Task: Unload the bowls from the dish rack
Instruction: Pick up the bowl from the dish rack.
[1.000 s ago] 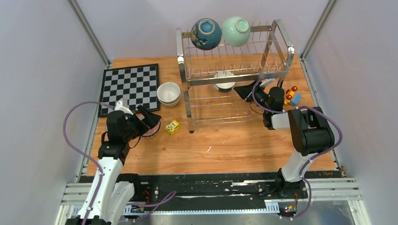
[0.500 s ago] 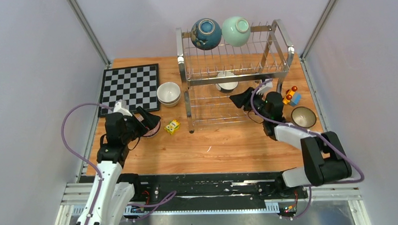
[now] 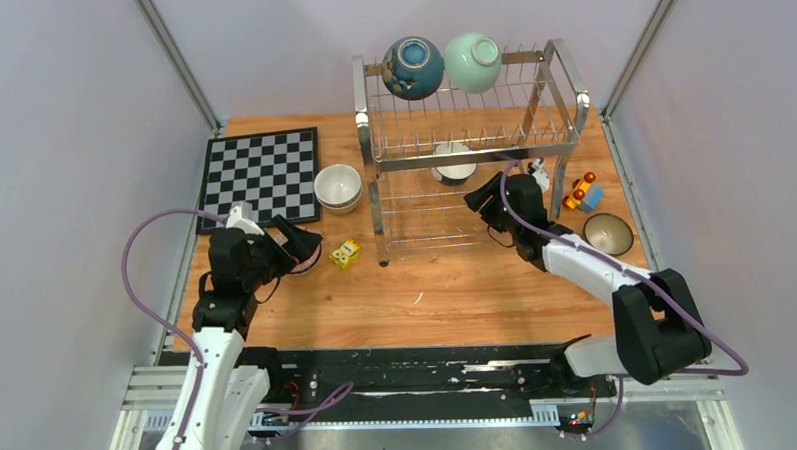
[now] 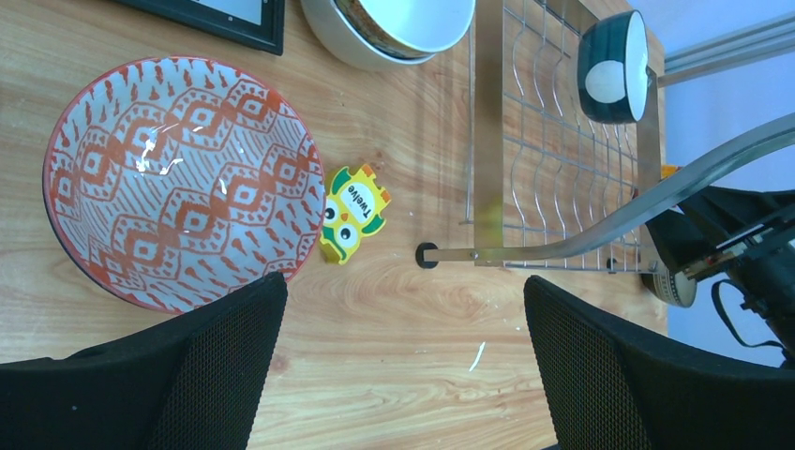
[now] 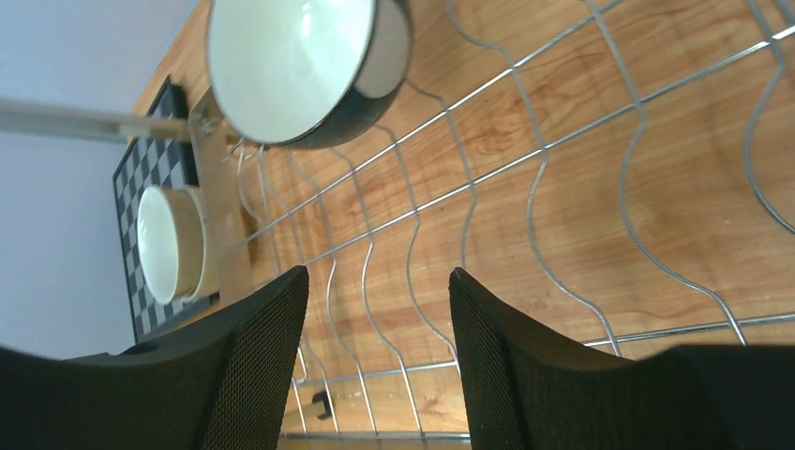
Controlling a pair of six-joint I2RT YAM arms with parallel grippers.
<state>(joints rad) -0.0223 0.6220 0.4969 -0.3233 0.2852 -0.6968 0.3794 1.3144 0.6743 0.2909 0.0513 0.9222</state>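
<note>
Right gripper (image 3: 479, 193) at dish rack (image 3: 412, 162), frame centre.
Jaws apart, empty, near dark-rimmed bowl (image 3: 455, 167); left gripper (image 4: 403, 286) wide open beside red-patterned bowl (image 4: 183, 183).

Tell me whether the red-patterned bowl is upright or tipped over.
Upright: the red bowl sits on the table mouth up, its whole patterned inside showing in the left wrist view.

Dish rack (image 3: 402, 164) shelf bare between right end effector (image 5: 377, 281) and dark-rimmed bowl (image 5: 291, 66).
</note>
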